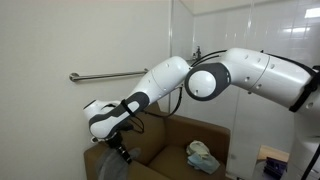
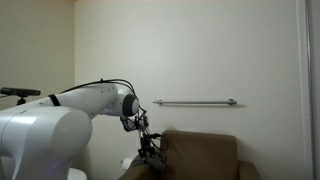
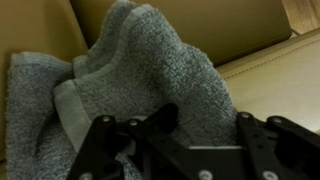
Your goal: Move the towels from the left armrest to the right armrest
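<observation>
Gripper (image 3: 172,122) down on grey towel (image 3: 150,60) at left armrest (image 1: 148,163) of brown armchair (image 1: 205,130); fingers (image 3: 100,140) straddle bunched fold, pinched or not: cannot tell. Pale blue-green towel (image 1: 201,156) lies crumpled at chair's right side, well apart from gripper. Wall rail (image 1: 105,75) above chair

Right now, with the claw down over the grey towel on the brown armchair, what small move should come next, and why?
Probably close the claw firmly on the grey terry towel. In the wrist view its raised fold sits between the fingers, but a firm pinch isn't evident, so lifting now might drop it.
</observation>
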`<state>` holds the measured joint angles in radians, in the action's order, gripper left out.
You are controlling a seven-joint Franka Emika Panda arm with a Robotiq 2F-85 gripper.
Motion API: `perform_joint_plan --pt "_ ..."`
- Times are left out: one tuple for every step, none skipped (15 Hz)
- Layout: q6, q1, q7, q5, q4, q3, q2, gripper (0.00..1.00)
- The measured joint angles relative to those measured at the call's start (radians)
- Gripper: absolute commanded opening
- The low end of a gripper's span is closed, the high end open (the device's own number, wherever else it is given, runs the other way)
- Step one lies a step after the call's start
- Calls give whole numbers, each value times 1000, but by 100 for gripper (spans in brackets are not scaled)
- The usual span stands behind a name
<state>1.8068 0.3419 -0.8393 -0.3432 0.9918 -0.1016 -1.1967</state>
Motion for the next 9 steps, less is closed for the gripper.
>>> perform_joint_plan --pt "12 0 0 -4 10 1 8 10" --pt "22 -1 -2 -7 23 1 18 6" --pt "35 -3 -2 -8 41 1 30 5" --pt "49 -8 -3 -8 62 1 45 6" --pt "61 -14 -3 -8 87 1 62 8" --pt "71 -21 -3 -8 119 1 83 7" --pt "78 -28 -3 -7 154 1 109 7" --pt "83 -36 -3 -7 193 1 138 7" --pt "84 -43 -3 -5 232 0 169 7"
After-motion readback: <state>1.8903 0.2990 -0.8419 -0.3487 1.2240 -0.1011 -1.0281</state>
